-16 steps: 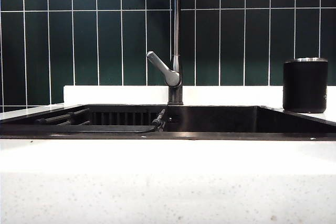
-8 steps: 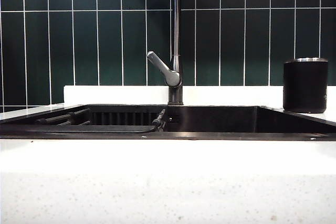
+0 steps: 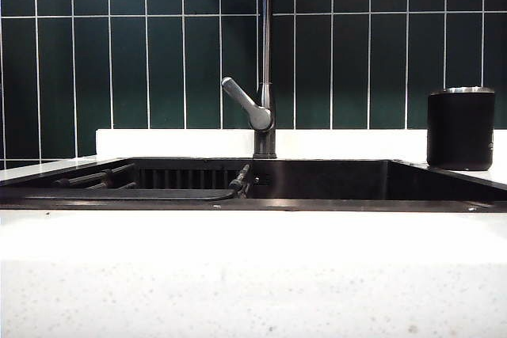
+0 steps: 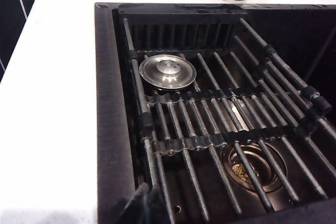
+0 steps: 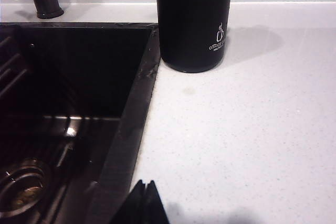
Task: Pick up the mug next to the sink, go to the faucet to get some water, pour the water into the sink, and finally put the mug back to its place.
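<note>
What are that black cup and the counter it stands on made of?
The mug looks like metal under a matte black coating: its rim shines like bare steel, and a pale logo is printed on its side. The counter looks like white polished stone or composite, finely speckled; which one is unclear.

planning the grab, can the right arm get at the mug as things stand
Probably yes: bare counter lies between the right pincer and the mug, which stands upright by the sink rim. The pincer is shut, so it must open first.
</note>
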Robot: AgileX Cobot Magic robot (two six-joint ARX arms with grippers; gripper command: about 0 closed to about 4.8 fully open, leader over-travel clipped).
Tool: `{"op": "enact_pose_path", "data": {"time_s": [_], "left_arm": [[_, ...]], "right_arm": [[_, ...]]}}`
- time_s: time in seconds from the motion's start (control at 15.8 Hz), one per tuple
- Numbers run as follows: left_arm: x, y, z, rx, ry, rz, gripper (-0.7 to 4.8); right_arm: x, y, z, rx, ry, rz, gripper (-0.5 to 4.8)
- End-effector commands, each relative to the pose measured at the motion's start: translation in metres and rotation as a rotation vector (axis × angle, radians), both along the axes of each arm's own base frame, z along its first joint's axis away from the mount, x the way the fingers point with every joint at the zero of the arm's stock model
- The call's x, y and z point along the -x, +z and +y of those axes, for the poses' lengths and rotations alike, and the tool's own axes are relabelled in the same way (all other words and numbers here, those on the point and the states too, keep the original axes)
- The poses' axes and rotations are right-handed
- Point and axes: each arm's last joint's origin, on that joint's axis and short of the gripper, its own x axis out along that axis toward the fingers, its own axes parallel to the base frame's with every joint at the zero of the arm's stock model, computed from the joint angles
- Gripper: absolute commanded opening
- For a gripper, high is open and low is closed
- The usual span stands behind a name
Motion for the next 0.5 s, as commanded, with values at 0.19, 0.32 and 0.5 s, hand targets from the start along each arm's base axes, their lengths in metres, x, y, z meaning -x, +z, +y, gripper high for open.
{"op": "enact_pose_path", "data": {"time_s": [0.19, 0.32, 0.5], "left_arm": [[-0.0003, 0.0021, -0.0001, -0.001, 0.001, -0.011, -0.06], [-0.0003, 0.0021, -0.0001, -0.001, 0.001, -0.011, -0.06], [-0.0003, 0.0021, -0.0001, -0.001, 0.001, -0.011, -0.06]], "right_arm": [[0.0002, 0.004, 0.0004, -0.029, 0.018, -0.023, -0.01], [0.0001, 0.004, 0.0002, -0.029, 0.015, -0.023, -0.01], [0.0001, 0.004, 0.0003, -0.029, 0.015, -0.023, -0.01]]}}
